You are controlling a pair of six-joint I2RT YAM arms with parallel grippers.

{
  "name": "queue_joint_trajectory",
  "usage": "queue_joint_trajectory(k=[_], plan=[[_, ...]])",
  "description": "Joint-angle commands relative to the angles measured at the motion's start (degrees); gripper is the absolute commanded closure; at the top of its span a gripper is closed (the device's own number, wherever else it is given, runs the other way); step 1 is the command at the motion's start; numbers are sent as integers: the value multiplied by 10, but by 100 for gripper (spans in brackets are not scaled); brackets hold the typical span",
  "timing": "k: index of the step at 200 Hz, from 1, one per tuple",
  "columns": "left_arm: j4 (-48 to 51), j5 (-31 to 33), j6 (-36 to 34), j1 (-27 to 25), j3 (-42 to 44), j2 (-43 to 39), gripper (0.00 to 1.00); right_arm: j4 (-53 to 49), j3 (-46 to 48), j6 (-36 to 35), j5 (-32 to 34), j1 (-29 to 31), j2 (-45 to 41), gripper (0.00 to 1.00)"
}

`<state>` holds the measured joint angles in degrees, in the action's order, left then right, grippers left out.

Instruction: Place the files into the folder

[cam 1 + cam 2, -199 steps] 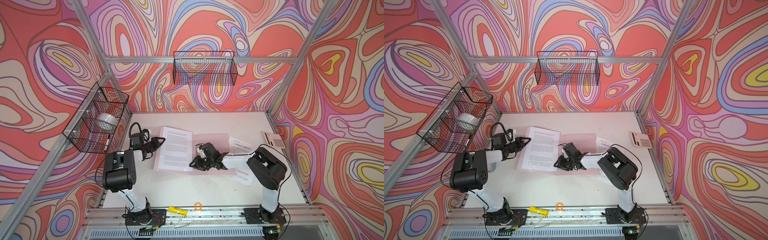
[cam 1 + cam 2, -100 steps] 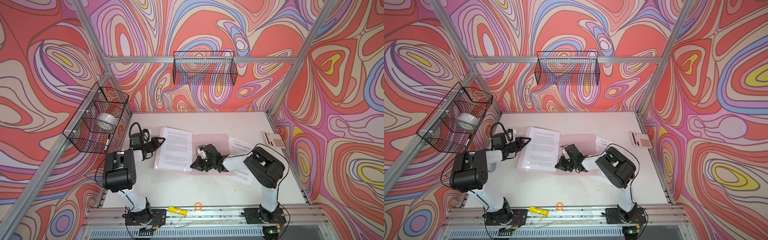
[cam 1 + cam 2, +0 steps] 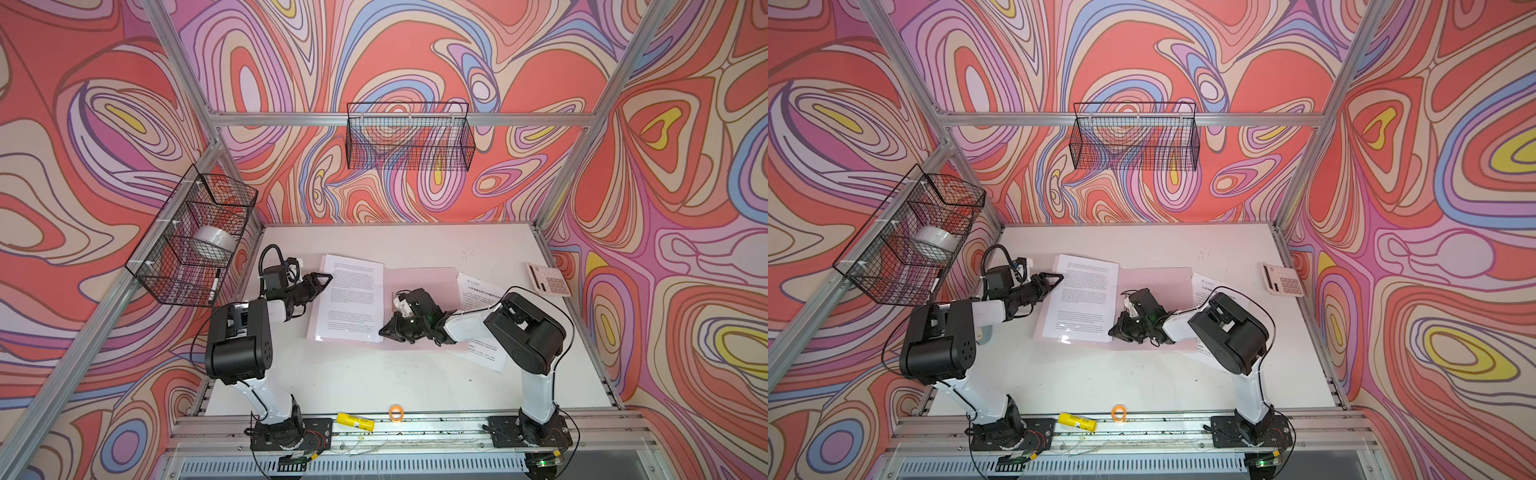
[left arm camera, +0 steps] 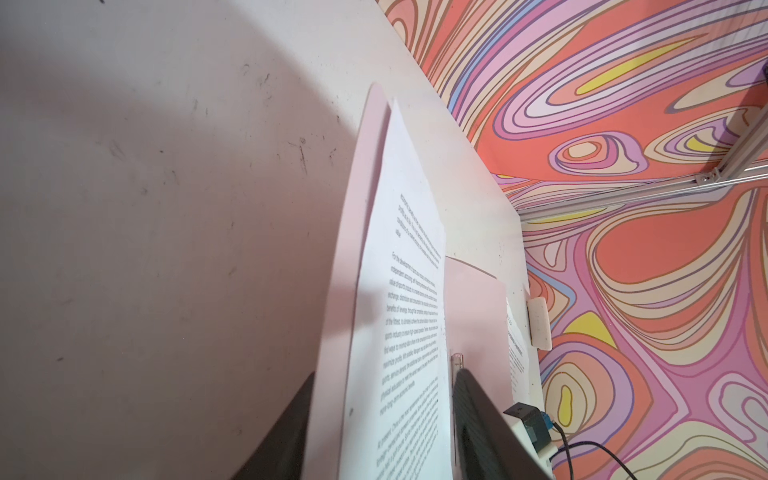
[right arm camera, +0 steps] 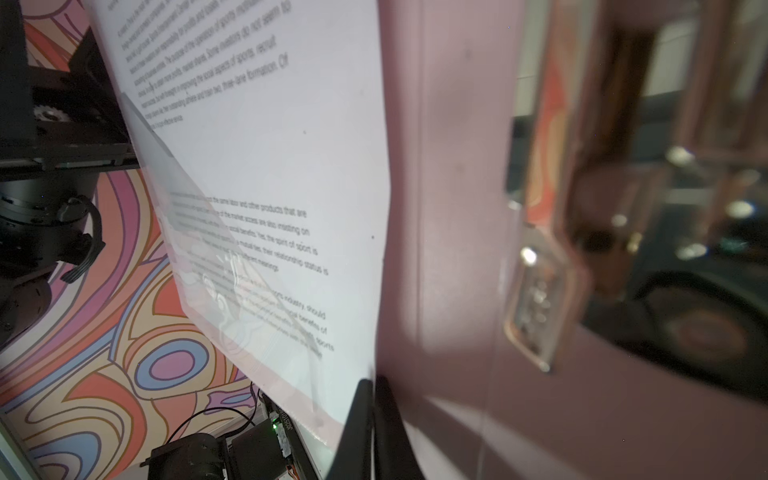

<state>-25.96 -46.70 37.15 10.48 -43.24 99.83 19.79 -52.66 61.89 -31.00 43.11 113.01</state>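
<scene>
Right wrist view: right gripper (image 5: 371,384) closed at the white printed sheet (image 5: 266,166). Left gripper (image 4: 384,376) apart, so you could drag it off the pink plastic folder (image 5: 457,208).

Sheet (image 3: 1079,297) on pink folder (image 3: 1156,282); right pincer (image 3: 1113,331) at sheet's near corner.

A calculator (image 3: 548,284) is set at the tabletop's (image 3: 374,374) right edge. A tape roll (image 3: 214,245) is held in a wire basket (image 3: 166,270), a yellow tube (image 3: 355,421) laid in front.
</scene>
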Motion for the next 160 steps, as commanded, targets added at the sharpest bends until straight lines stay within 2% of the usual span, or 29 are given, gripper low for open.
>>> queue_joint_trajectory(k=[1,160], plan=[[-15,-5,1,-4,5,-11,50,8,-14,0,-7,5,12,100],[-20,-6,5,-8,6,-10,50,-5,-44,0,-5,27,26,100]])
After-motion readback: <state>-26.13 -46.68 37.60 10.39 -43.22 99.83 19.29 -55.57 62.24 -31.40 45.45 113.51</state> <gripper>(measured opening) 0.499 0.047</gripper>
